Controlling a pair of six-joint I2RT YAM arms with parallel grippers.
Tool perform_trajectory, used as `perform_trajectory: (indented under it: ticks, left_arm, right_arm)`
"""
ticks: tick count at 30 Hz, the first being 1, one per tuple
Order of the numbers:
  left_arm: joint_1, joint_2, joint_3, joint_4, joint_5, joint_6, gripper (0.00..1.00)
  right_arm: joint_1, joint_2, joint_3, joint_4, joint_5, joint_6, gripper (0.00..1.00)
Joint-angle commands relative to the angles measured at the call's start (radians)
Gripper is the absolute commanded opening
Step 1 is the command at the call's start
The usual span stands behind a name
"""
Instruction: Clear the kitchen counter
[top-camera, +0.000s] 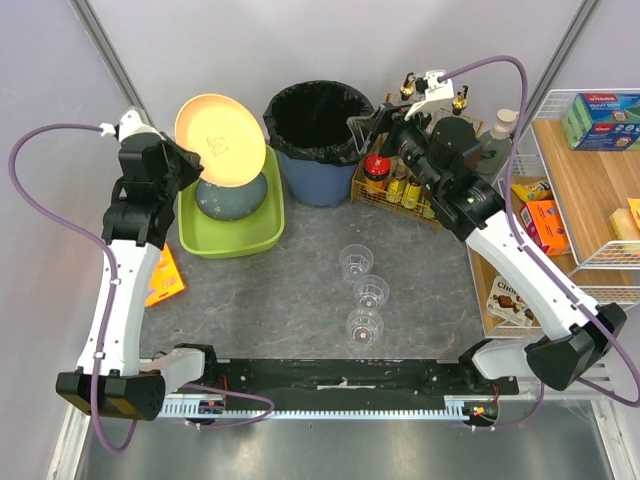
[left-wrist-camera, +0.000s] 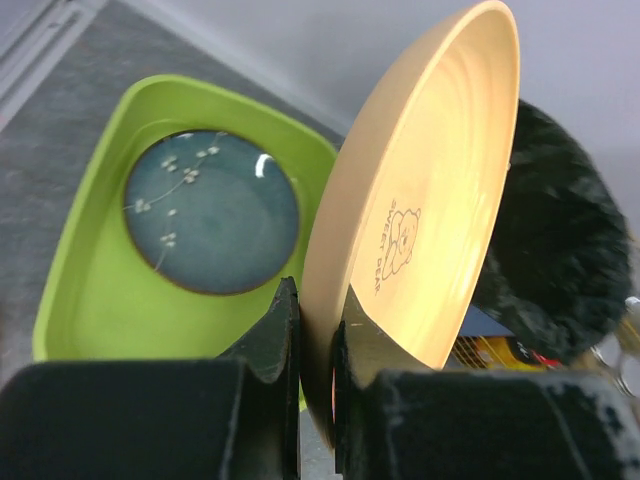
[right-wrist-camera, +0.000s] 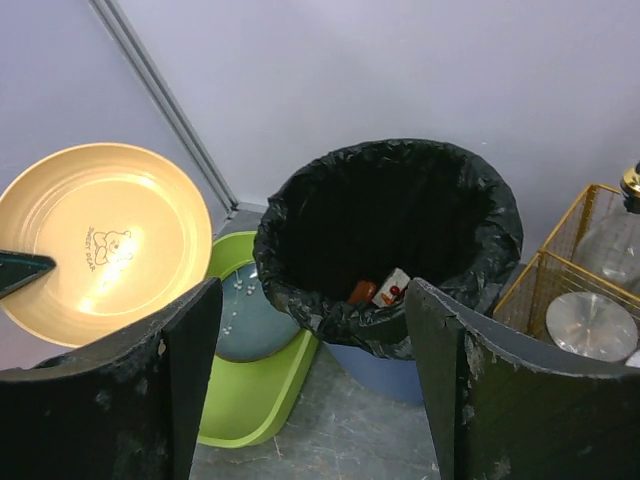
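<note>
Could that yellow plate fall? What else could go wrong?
The left claw pinches the yellow plate only at its rim, tilted, so it might slip and hit the blue plate in the green tub below. The three glasses stand close together on the counter; a passing arm might knock them over.

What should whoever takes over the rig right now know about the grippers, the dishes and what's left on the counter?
Left gripper: shut on the rim of the yellow plate, which it holds tilted above the green tub.
Right gripper: open and empty, facing the black-lined bin.
Done: the dark blue plate lies in the tub.
To do: set the yellow plate down. Three clear glasses and an orange packet sit on the kitchen counter.
</note>
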Motion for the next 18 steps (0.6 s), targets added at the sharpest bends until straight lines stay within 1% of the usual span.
perform_trajectory:
  ticks: [1, 3, 5, 7, 10, 11, 13, 14, 18]
  left_arm:
    - [0.0, -0.004, -0.05, 0.008, -0.18, -0.112, 0.02]
    - [0.003, 0.002, -0.103, 0.029, -0.202, -0.148, 0.02]
    - [0.015, 0.01, -0.181, 0.098, -0.191, -0.181, 0.02]
    - [0.041, 0.026, -0.275, 0.196, -0.107, -0.188, 0.02]
    - [0.072, 0.066, -0.378, 0.287, -0.009, -0.246, 0.02]
    - [0.112, 0.08, -0.404, 0.322, 0.013, -0.257, 0.02]
    - [0.124, 0.097, -0.461, 0.405, 0.033, -0.27, 0.02]
    - [0.127, 0.106, -0.475, 0.442, 0.028, -0.268, 0.02]
    - [0.141, 0.194, -0.427, 0.433, -0.035, -0.273, 0.02]
  right_arm:
    - [-0.003, -0.044, -0.036, -0.018, 0.068, -0.021, 0.8]
    - [-0.003, -0.06, -0.058, -0.029, 0.075, -0.012, 0.8]
    - [-0.004, -0.075, -0.085, -0.029, 0.08, 0.003, 0.8]
    - [-0.004, -0.087, -0.108, -0.028, 0.086, 0.011, 0.8]
    - [-0.006, -0.101, -0.135, -0.029, 0.1, 0.031, 0.8]
    - [-0.006, -0.104, -0.141, -0.029, 0.097, 0.036, 0.8]
    - [-0.006, -0.11, -0.153, -0.029, 0.094, 0.045, 0.8]
    - [-0.006, -0.11, -0.158, -0.031, 0.092, 0.048, 0.8]
    - [-0.008, -0.112, -0.167, -0.035, 0.059, 0.068, 0.8]
